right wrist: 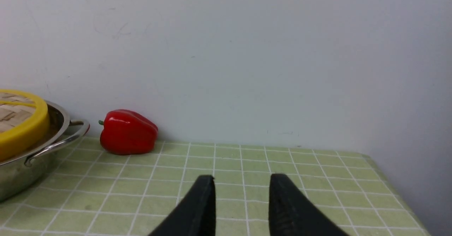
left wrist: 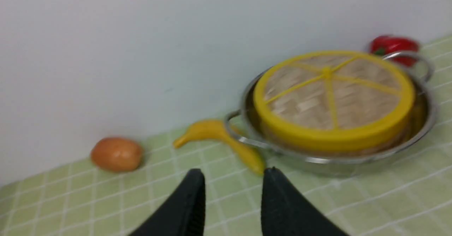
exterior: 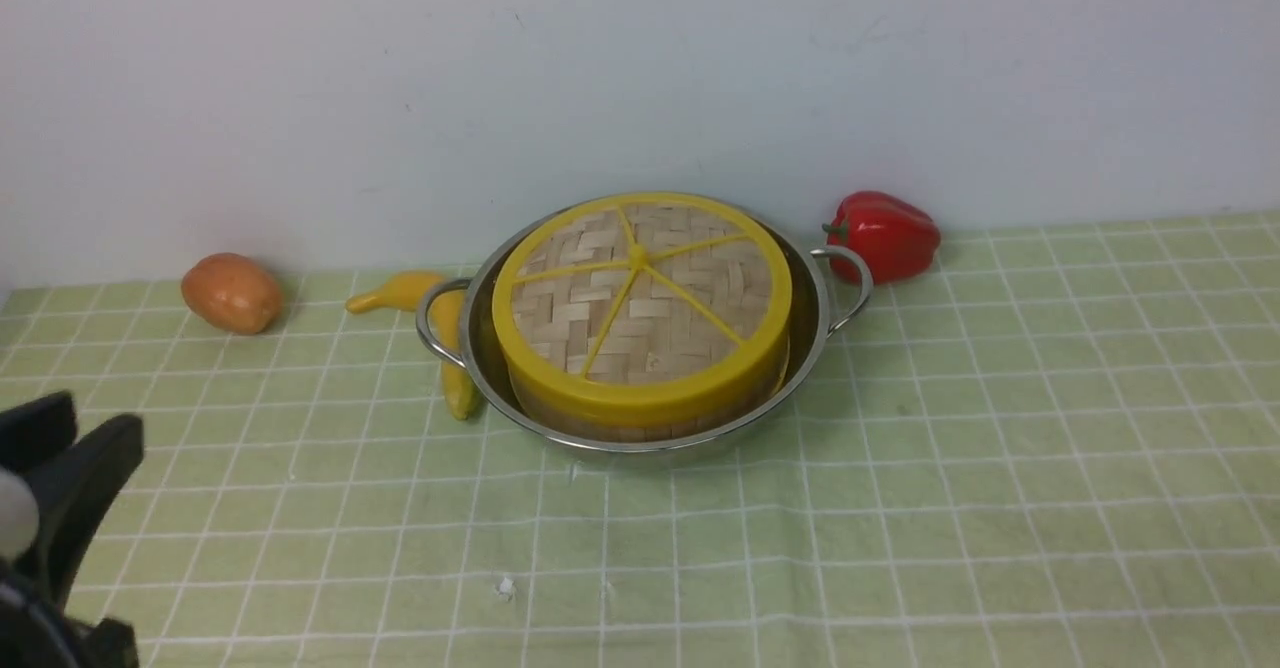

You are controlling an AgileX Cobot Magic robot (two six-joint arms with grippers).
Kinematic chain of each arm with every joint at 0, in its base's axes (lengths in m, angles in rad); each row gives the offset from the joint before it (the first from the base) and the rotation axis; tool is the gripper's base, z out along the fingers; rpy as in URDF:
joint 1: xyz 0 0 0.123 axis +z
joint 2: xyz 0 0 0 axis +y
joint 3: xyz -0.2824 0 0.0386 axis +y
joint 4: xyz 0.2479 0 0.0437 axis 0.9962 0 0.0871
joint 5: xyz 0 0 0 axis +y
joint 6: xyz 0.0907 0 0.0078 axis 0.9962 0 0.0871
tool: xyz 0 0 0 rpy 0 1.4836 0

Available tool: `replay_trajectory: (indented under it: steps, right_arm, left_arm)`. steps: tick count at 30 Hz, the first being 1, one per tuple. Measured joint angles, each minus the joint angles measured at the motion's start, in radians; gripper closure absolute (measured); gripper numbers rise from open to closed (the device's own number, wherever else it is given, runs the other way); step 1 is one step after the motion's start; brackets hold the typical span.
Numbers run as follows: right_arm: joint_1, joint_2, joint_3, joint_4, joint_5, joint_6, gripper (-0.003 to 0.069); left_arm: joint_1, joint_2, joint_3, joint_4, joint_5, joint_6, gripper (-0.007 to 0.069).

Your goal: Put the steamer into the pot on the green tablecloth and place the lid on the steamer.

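The pot [exterior: 818, 343], shiny steel with two loop handles, stands on the green tablecloth [exterior: 900, 508] near the back wall. Inside it sits the steamer [exterior: 640, 431], of which only a strip of bamboo wall shows. The lid [exterior: 640, 293] rests flat on top of the steamer and hides its inside. My left gripper [exterior: 90, 416] is raised at the near left, well away from the pot, open and empty; it shows as the left gripper [left wrist: 235, 172] in its wrist view, facing the pot [left wrist: 429, 112]. My right gripper [right wrist: 243, 177] is open and empty over bare cloth, to the right of the pot [right wrist: 21, 169].
A red bell pepper [exterior: 885, 235] lies by the pot's right handle. A yellow banana touches its left handle, and an orange-brown fruit [exterior: 232, 292] lies farther left. The pale wall runs close behind. The cloth's right edge [right wrist: 388, 179] drops off.
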Motion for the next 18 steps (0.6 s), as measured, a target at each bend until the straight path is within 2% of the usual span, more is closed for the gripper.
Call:
replay_trajectory:
  steps: [4, 8, 18]
  right_arm:
    - [0.0, 0.0, 0.0, 0.0, 0.0, 0.0, 0.0419]
    - [0.0, 0.0, 0.0, 0.0, 0.0, 0.0, 0.0419]
    - [0.0, 0.0, 0.0, -0.001, 0.0, 0.0, 0.0419]
  left_arm:
    - [0.119, -0.157, 0.213, 0.025, -0.046, 0.034, 0.0396]
    - [0.168, -0.337, 0.401, 0.031, -0.089, 0.04, 0.039]
    - [0.173, -0.403, 0.437, 0.019, -0.114, 0.04, 0.0382]
